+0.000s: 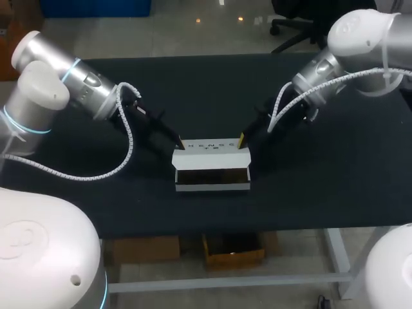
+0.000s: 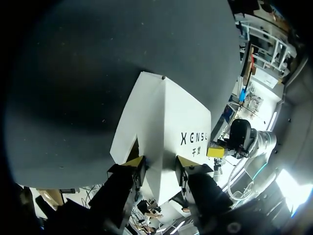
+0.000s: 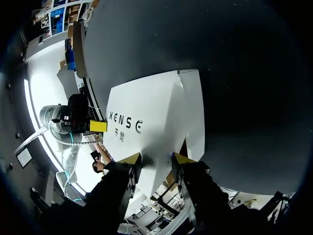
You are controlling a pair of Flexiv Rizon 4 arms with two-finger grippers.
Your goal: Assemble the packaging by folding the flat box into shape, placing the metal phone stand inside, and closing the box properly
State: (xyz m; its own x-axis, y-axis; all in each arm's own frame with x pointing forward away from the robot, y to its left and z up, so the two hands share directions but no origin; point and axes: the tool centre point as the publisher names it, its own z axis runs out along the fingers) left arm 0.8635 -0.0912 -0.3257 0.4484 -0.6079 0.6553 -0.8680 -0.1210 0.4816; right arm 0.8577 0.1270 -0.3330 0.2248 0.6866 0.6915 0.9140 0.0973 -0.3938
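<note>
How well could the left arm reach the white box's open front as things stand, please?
Probably not yet: the left gripper is shut on one end of the box, the right gripper on the other, so it must release first.

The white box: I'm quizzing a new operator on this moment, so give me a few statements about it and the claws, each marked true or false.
1. The white box lies on the black table. True.
2. The left claw is at one end of the box and the right claw at the other. True.
3. A metal phone stand sits on the table beside the box. False: no stand shows in any view.
4. The right claw hangs open, well clear of the box. False: in the right wrist view its yellow tips touch the box's end from both sides.
5. The head view shows a dark opening on the box's near side. True.
</note>
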